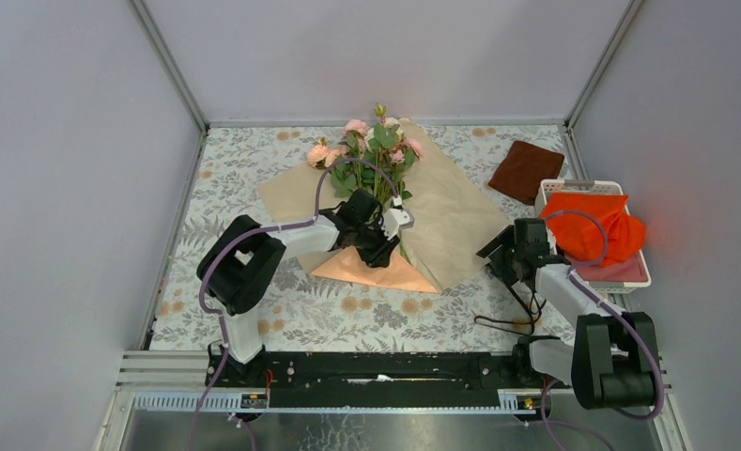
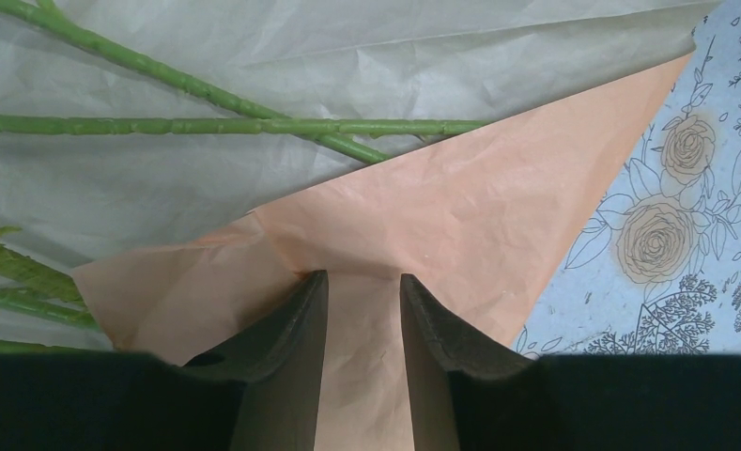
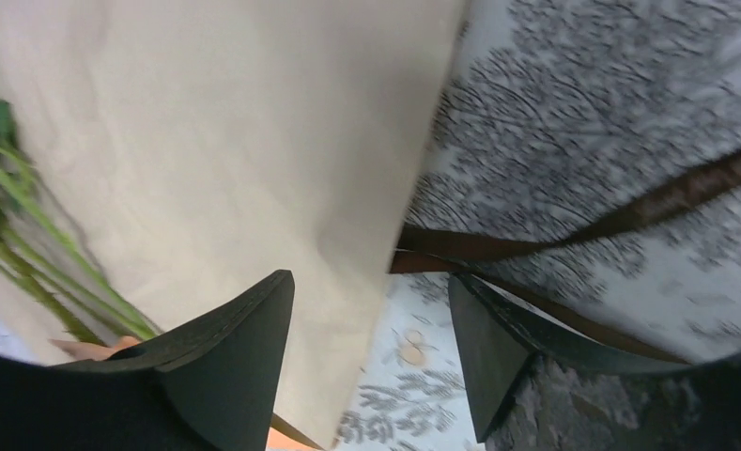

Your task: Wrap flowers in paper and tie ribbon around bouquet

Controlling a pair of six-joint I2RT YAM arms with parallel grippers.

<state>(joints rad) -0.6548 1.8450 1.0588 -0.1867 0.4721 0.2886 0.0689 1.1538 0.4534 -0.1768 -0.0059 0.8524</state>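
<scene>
The flowers (image 1: 371, 146) are lying on the paper (image 1: 451, 221) in the middle of the bench (image 1: 347, 315), blooms pointing to the far side and stems (image 2: 207, 125) running back towards the arms. The paper is showing its tan side. Its right part is lying spread open beside the flowers, and a peach corner (image 2: 460, 216) is turning up at the near end.

The left pincer (image 2: 364, 277) is reaching over that peach corner with its fingers partly spread and the paper showing in the gap. Whether the tips are pressing on it I cannot tell.

The right pincer (image 3: 371, 305) is hanging spread wide and gripping nothing, above the right edge of the paper. The ribbon (image 3: 648, 207) is trailing across the bench just beside that edge.

A brown cloth (image 1: 524, 169) is lying at the far right. An orange cloth (image 1: 587, 225) is sitting in a white basket (image 1: 629, 272) near the right arm.
</scene>
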